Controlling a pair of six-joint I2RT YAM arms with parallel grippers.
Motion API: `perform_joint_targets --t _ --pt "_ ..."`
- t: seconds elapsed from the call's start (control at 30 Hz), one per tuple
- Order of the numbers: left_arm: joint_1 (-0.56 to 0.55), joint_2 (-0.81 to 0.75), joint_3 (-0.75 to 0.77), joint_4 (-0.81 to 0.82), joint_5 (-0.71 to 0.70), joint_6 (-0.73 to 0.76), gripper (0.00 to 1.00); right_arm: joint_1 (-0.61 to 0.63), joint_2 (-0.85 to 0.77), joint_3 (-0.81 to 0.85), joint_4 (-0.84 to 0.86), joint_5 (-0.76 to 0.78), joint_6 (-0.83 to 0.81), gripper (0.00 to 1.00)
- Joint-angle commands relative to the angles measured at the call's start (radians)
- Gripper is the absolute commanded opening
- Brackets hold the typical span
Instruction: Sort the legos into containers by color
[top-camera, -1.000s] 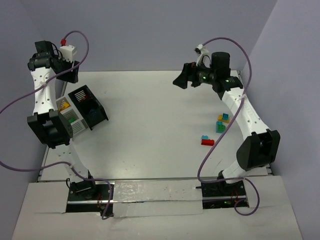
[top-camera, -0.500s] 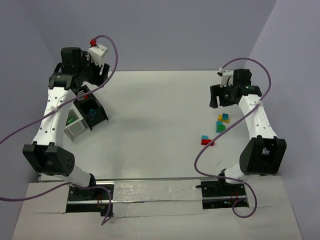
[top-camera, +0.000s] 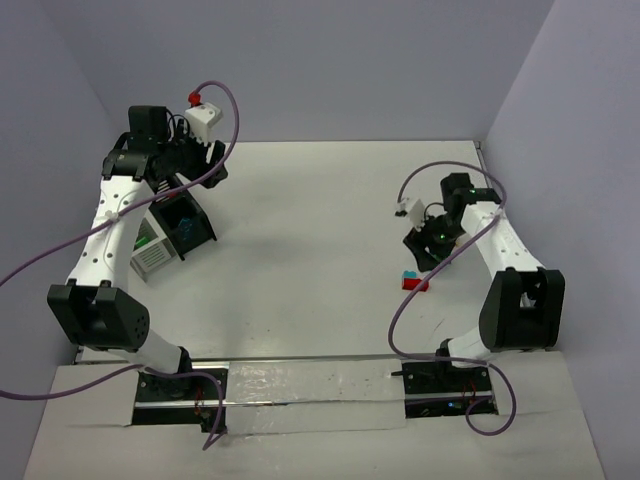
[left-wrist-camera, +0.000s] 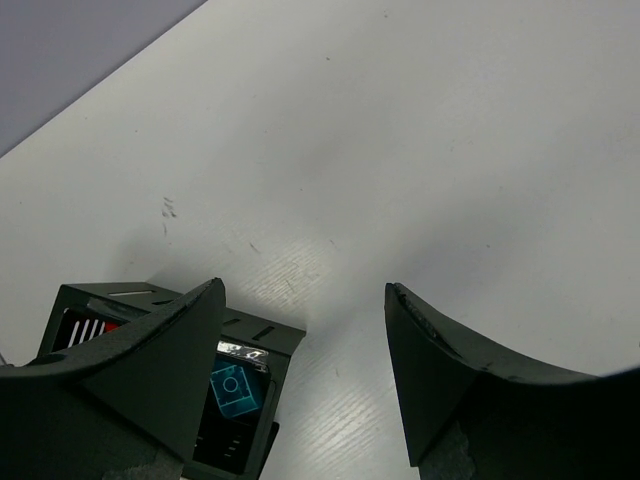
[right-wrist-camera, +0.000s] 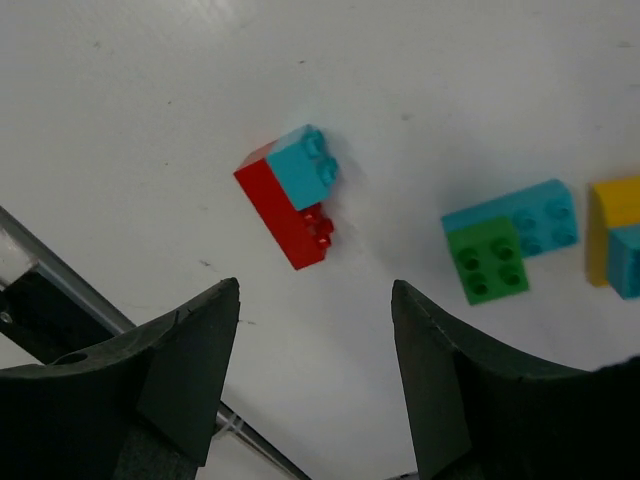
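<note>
Just above the gap between the fingers, centre-left in the right wrist view, a red brick (right-wrist-camera: 275, 215) capped by a cyan brick (right-wrist-camera: 305, 165) is seen lying on the table (right-wrist-camera: 120, 90). Its long axis runs from upper left to lower right, oblique to the jaws. The right gripper (right-wrist-camera: 315, 385), spread wide and empty, is judged much the nearer. The left gripper (left-wrist-camera: 305, 380), also spread and empty, is seen beside the black container (left-wrist-camera: 262, 335) at the overhead view's upper left.

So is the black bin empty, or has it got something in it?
Not empty. The left wrist view shows a cyan brick lying inside the black bin.
</note>
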Motion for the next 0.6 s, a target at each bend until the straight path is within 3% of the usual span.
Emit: perform_joint_targets --t 0.0,0.57 --pt "0.0 -0.009 0.017 -0.009 0.044 -0.021 0.74 0.056 -0.044 -0.114 0.019 0.01 -0.139 0.69" --pt "0.0 0.008 0.032 -0.039 0.024 -0.043 0.74 0.071 0.035 -0.302 0.279 0.048 -0.289 0.7"
